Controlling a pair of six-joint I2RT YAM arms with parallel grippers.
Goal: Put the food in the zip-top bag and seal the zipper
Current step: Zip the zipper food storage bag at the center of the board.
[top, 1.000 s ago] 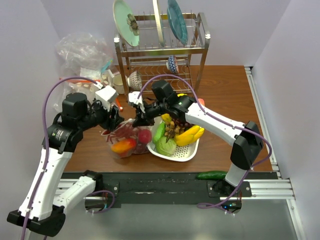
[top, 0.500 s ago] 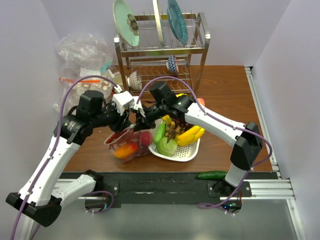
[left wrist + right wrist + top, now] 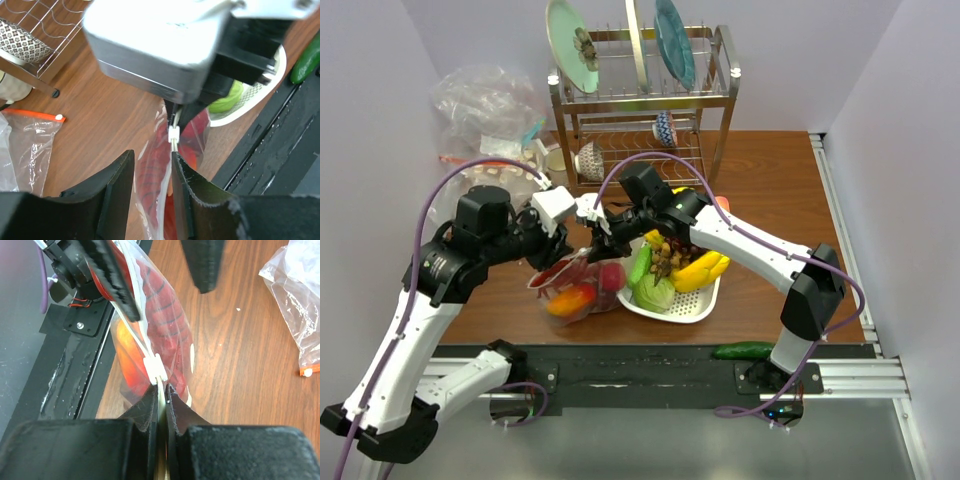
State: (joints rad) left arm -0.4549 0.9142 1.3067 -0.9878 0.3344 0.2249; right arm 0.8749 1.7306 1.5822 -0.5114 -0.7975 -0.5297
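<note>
Just left of the white perforated tray, the dotted clear plastic bag hangs with red toy food inside, right gripper clamped on its ridged zipper. Left gripper jaws straddle the strip, apart; closing off-line risks an unsealed gap.

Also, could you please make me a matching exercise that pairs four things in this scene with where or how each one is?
1. right gripper
2. left gripper
3. cucumber
4. white tray

A. on the black strip at the table's near edge
B. shut on the zipper
C. holds bananas and cabbage
D. jaws apart astride the zip-top bag top edge

Pairs: 1-B, 2-D, 3-A, 4-C
</note>
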